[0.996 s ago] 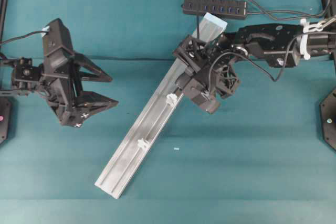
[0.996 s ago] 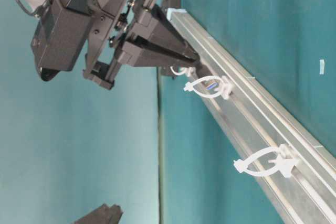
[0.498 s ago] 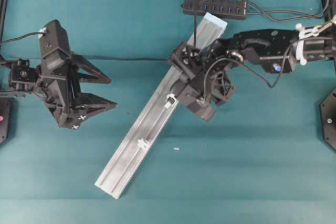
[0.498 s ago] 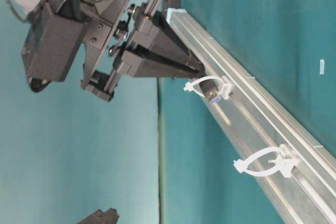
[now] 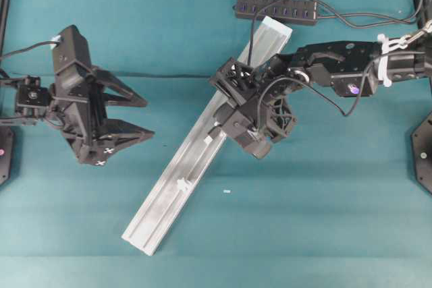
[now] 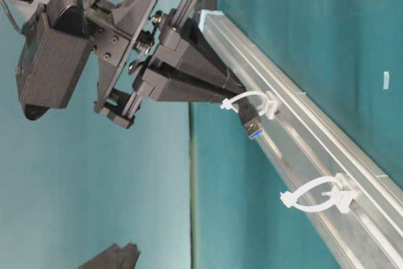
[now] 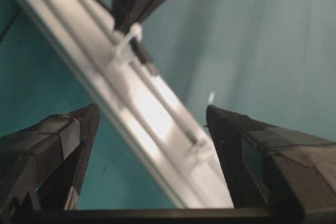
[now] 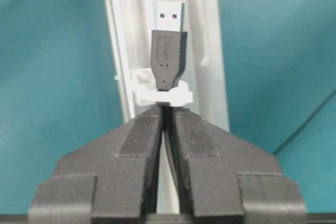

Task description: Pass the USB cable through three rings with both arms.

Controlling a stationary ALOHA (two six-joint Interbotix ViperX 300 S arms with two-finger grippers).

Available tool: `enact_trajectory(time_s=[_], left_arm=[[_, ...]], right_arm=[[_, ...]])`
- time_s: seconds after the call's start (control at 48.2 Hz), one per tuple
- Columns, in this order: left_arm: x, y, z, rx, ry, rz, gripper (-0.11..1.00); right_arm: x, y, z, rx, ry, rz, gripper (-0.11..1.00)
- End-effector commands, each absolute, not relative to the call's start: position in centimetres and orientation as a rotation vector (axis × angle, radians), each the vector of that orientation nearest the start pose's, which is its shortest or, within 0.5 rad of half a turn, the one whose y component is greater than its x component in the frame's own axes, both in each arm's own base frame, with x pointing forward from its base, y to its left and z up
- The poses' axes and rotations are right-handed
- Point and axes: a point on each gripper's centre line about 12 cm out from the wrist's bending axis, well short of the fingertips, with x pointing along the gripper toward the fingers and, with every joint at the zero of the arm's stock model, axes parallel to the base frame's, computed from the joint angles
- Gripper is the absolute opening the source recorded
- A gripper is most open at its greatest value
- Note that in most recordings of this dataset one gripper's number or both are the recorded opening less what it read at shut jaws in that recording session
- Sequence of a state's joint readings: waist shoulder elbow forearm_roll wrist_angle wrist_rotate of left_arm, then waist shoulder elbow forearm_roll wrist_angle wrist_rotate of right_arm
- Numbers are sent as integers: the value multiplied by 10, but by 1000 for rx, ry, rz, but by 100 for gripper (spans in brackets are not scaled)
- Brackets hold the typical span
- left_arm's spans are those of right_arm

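No readable words, brand names or numbers showed in any view. The only signs were small white cross marks on the black fingers (image 5: 108, 148) of the left gripper (image 5: 138, 118), near their bases, seen from overhead. The plug of the USB cable (image 8: 168, 56), standing just beyond the right gripper's fingers (image 8: 142, 140), bore a faint embossed emblem too small to make out.

teal cloth tabletop (image 5: 304, 234), evenly lit, w/ one tiny pale scrap (image 5: 227, 191).

Right pincer (image 5: 217, 128) meets a ring (image 5: 208, 139) on the rail (image 5: 169, 197); left pincer (image 5: 138, 117) spread.
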State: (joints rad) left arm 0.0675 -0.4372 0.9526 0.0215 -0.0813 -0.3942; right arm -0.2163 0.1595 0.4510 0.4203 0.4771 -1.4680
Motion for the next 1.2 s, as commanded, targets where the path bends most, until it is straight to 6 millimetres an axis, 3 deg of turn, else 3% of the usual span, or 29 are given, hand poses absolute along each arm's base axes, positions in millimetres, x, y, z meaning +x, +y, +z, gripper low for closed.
enact_trajectory(time_s=[0.0, 0.747, 1.183], left_arm=[[306, 19, 229, -378, 376, 131, 89], [377, 25, 151, -450, 464, 166, 88], [391, 27, 130, -599, 469, 208, 86]], right_arm=[[409, -64, 144, -764, 905, 513, 9], [411, -65, 146, -767, 895, 498, 9], [413, -66, 147, -773, 887, 484, 9]])
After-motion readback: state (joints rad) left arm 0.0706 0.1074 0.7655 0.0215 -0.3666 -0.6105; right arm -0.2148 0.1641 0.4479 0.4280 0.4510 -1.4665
